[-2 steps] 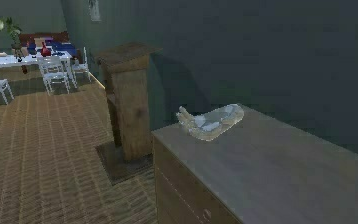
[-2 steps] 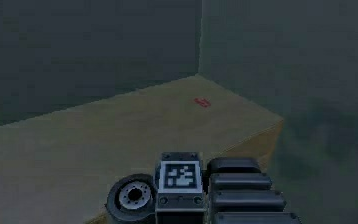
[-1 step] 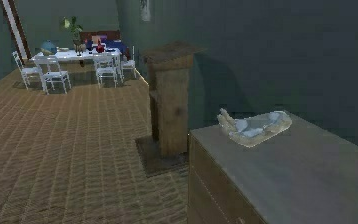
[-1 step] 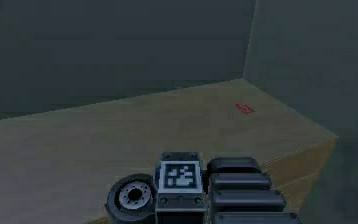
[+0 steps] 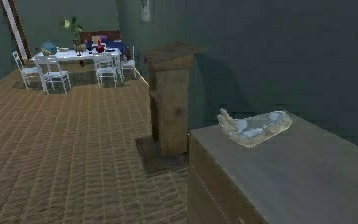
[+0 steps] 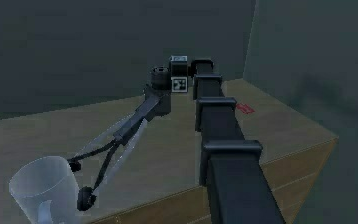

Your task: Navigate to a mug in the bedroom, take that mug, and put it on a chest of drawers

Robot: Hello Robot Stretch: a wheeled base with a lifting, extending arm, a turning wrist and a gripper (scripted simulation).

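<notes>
A translucent mug is seen at the near left of the chest of drawers, right at the fingers of the gripper. Whether the mug is held cannot be told.

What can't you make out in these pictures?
Arm side view: whether the gripper holds the clear mug; the wooden top lies behind both.
Forward view: what stands on the far dining table is too small.
Forward view: the wooden cabinet is cut off by the bottom and right edges.
</notes>
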